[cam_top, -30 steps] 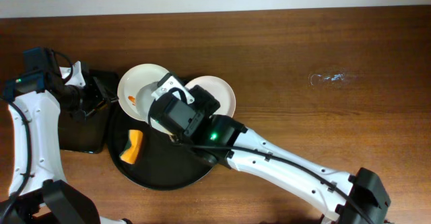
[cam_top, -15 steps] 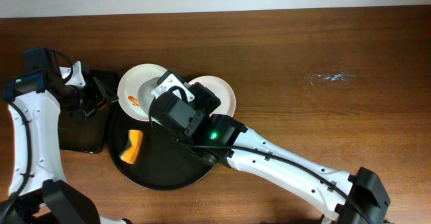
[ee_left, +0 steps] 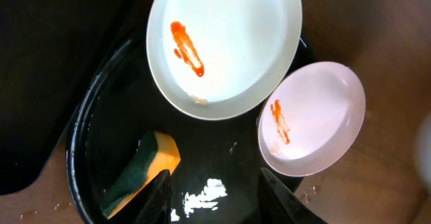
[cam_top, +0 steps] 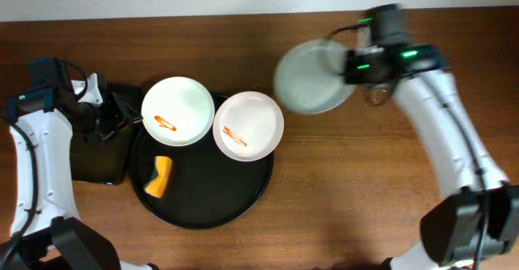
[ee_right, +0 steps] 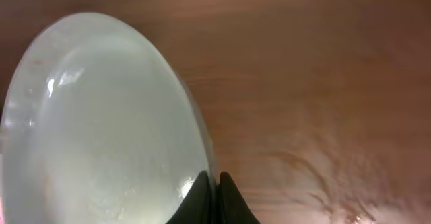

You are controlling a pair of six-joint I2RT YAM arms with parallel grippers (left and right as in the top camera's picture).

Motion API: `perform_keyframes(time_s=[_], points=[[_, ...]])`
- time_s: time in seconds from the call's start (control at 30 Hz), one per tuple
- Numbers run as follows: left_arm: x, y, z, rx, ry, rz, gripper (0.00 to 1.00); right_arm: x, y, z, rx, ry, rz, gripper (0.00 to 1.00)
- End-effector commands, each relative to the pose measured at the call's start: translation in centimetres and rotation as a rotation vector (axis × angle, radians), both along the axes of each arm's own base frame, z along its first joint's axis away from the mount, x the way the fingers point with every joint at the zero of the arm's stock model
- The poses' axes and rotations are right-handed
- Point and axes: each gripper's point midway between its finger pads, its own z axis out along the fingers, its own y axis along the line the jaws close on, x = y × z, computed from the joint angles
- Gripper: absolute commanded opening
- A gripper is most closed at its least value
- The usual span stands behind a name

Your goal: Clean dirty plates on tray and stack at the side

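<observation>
On the round black tray (cam_top: pixel 203 209) lie two of the three white plates. The left plate (cam_top: pixel 178 110) overhangs the tray's upper left rim, and the right plate (cam_top: pixel 248 124) sits over its upper right rim. Their edges meet or nearly meet; which one, I cannot tell. Each carries one orange smear. One sponge (cam_top: pixel 159 177), orange with a dark green side, lies on the lower left part of the tray, apart from both plates. One rectangular black tray (cam_top: pixel 97 152) stands just beside the round tray's left edge.

The third plate (cam_top: pixel 312 77) is off the tray, tilted over the bare wood tabletop (cam_top: pixel 365 165) to the upper right. The right gripper (ee_right: pixel 213 178) has its two fingers pressed together on this plate's rim. The overhead view blurs it, and no smear shows on it in either view.

The left gripper (ee_left: pixel 214 187) hangs above the tray near the sponge, its fingers apart with nothing between them.
</observation>
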Motion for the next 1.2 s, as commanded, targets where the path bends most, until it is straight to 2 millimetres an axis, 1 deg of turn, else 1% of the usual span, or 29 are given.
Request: perform_keyframes(time_s=[0.0, 0.03, 0.07, 0.13, 0.2, 0.23, 0.27, 0.3, 0.33, 0.37, 0.4, 0.43, 0.5, 0.53, 0.57, 0.63, 0.67, 0.7, 0.73, 0.77, 0.8, 0.83, 0.87, 0.9, 0.97, 1.0, 1.03, 1.1, 1.17], points=[[0.6, 0.0, 1.6, 0.017, -0.067, -0.018, 0.39, 0.0, -9.5, -1.9, 0.133, 0.059, -0.230, 0.05], [0.7, 0.0, 1.6, 0.018, -0.069, -0.018, 0.39, -0.3, -12.6, -3.1, 0.139, 0.081, -0.301, 0.05], [0.7, 0.1, 1.6, 0.019, -0.070, -0.018, 0.39, -0.8, -15.2, -4.6, 0.149, 0.110, -0.362, 0.05], [0.7, 0.1, 1.6, 0.021, -0.069, -0.017, 0.39, -1.6, -18.0, -7.5, 0.163, 0.179, -0.426, 0.05], [0.7, 0.1, 1.6, 0.021, -0.068, -0.017, 0.39, -2.3, -19.1, -9.8, 0.176, 0.235, -0.458, 0.08], [0.7, 0.1, 1.6, 0.021, -0.069, -0.018, 0.39, -2.6, -19.3, -10.4, 0.178, 0.253, -0.460, 0.17], [0.7, 0.1, 1.6, 0.022, -0.069, -0.018, 0.39, -2.7, -19.4, -10.8, 0.166, 0.262, -0.442, 0.38], [0.7, 0.1, 1.6, 0.022, -0.069, -0.017, 0.39, -2.7, -19.5, -10.8, 0.154, 0.265, -0.433, 0.62], [0.8, 0.2, 1.5, 0.027, -0.070, -0.016, 0.39, -2.8, -19.8, -10.6, 0.137, 0.266, -0.436, 0.71], [0.7, 0.5, 1.4, 0.043, -0.066, -0.012, 0.39, -2.8, -19.8, -9.9, 0.138, 0.264, -0.437, 0.75], [0.7, 0.7, 1.4, 0.054, -0.064, -0.009, 0.39, -2.7, -19.4, -9.1, 0.158, 0.259, -0.427, 0.76], [0.7, 1.0, 1.3, 0.073, -0.059, -0.003, 0.39, -2.4, -18.5, -7.9, 0.188, 0.253, -0.403, 0.76], [0.7, 2.3, 0.9, 0.147, -0.044, 0.019, 0.39, -1.8, -14.0, -4.0, 0.255, 0.256, -0.236, 0.74], [0.7, 2.8, 0.8, 0.172, -0.041, 0.026, 0.42, -2.0, -10.8, -2.2, 0.242, 0.279, -0.133, 0.72], [0.7, 2.9, 0.8, 0.183, -0.040, 0.030, 0.43, -2.1, -8.6, -1.5, 0.230, 0.292, -0.067, 0.70], [0.6, 3.5, 0.7, 0.212, -0.031, 0.039, 0.43, -2.6, -3.2, -1.3, 0.215, 0.335, 0.055, 0.66], [0.5, 3.8, 0.6, 0.229, -0.025, 0.044, 0.44, -3.0, 0.8, -1.8, 0.201, 0.360, 0.147, 0.64], [0.4, 4.1, 0.5, 0.246, -0.019, 0.049, 0.44, -3.6, 4.3, -2.3, 0.185, 0.379, 0.231, 0.63], [0.3, 4.4, 0.5, 0.264, -0.012, 0.055, 0.44, -4.5, 7.5, -2.7, 0.171, 0.395, 0.309, 0.59], [0.2, 4.8, 0.4, 0.286, -0.004, 0.062, 0.44, -5.3, 9.6, -3.1, 0.160, 0.410, 0.362, 0.55], [-0.1, 5.6, 0.2, 0.331, 0.017, 0.075, 0.44, -7.5, 13.5, -3.8, 0.132, 0.445, 0.462, 0.46], [-0.2, 5.9, 0.1, 0.348, 0.024, 0.081, 0.44, -8.7, 15.2, -4.2, 0.121, 0.467, 0.499, 0.41], [-0.3, 6.1, 0.1, 0.355, 0.026, 0.084, 0.44, -10.0, 16.9, -4.6, 0.114, 0.492, 0.519, 0.39], [-0.2, 6.1, 0.2, 0.356, 0.022, 0.084, 0.44, -11.7, 19.2, -5.2, 0.103, 0.513, 0.558, 0.37], [-0.1, 6.2, 0.2, 0.357, 0.018, 0.085, 0.43, -13.6, 22.0, -6.2, 0.091, 0.525, 0.598, 0.33], [-0.1, 6.1, 0.2, 0.357, 0.018, 0.085, 0.43, -14.6, 23.4, -7.1, 0.080, 0.530, 0.594, 0.33], [-0.1, 6.1, 0.2, 0.356, 0.019, 0.085, 0.43, -15.4, 24.0, -8.5, 0.040, 0.536, 0.530, 0.36], [-0.1, 6.1, 0.2, 0.356, 0.019, 0.084, 0.43, -16.5, 24.2, -10.9, -0.015, 0.546, 0.436, 0.38], [-0.1, 6.1, 0.2, 0.356, 0.019, 0.085, 0.43, -17.5, 24.4, -12.8, -0.014, 0.565, 0.421, 0.37]])
